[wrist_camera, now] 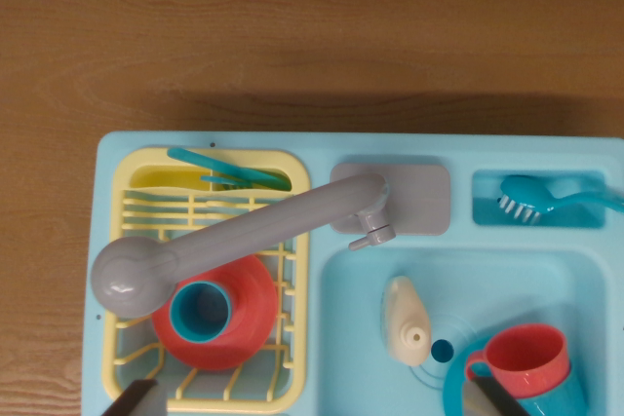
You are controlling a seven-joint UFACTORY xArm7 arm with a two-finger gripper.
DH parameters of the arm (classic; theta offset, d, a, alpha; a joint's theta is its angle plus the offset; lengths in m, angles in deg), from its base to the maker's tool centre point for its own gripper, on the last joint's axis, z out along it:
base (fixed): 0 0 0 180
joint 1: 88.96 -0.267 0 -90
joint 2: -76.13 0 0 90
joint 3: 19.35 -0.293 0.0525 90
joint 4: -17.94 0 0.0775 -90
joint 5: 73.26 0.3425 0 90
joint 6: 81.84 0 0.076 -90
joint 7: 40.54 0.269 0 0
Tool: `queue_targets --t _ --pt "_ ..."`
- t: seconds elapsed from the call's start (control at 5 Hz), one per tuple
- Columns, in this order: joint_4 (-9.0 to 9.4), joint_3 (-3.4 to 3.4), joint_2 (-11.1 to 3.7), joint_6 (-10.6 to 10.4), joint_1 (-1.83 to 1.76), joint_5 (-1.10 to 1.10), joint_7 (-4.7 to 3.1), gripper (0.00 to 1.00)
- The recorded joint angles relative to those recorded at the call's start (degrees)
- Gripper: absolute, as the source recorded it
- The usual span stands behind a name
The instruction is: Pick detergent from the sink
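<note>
Cream detergent (406, 321): bottle lying in the sink (351, 338), cap end toward 5 o'clock, near the basin's left half.
Drain (442, 349): dark blue dot just beside the cap, at its 4 o'clock.
Cup (524, 359): red, at 3 o'clock of the bottle, sitting on a teal dish in the basin's lower right corner.
Faucet (234, 236): grey, base at 12 o'clock of the bottle, spout swung out toward 9 o'clock over the rack.
Rack (292, 270): yellow, left of the basin; holds a red dish (249, 314) with a teal cup (201, 312) on it, teal utensils (229, 174) at its top.
Brush (531, 197): teal, in the small tray at 1 o'clock.
Table (292, 26): brown wood.
Gripper (314, 404): two fingertips (135, 400) at the bottom edge, set wide apart, holding nothing, clear of the bottle.
</note>
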State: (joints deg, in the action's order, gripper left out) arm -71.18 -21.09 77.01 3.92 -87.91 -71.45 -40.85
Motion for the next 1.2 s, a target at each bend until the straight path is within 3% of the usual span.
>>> queue_targets --t 0.6,0.8,1.0,1.2 --pt "1.10 0.14 -0.34 -1.3 0.11 0.04 -0.51 0.00" --pt "2.52 0.32 -0.78 -2.9 0.26 0.09 -1.16 0.00" --pt "2.52 0.32 -0.78 -2.9 0.26 0.09 -1.16 0.00" --pt "4.21 0.54 -1.30 -4.8 0.43 0.14 -1.94 0.00"
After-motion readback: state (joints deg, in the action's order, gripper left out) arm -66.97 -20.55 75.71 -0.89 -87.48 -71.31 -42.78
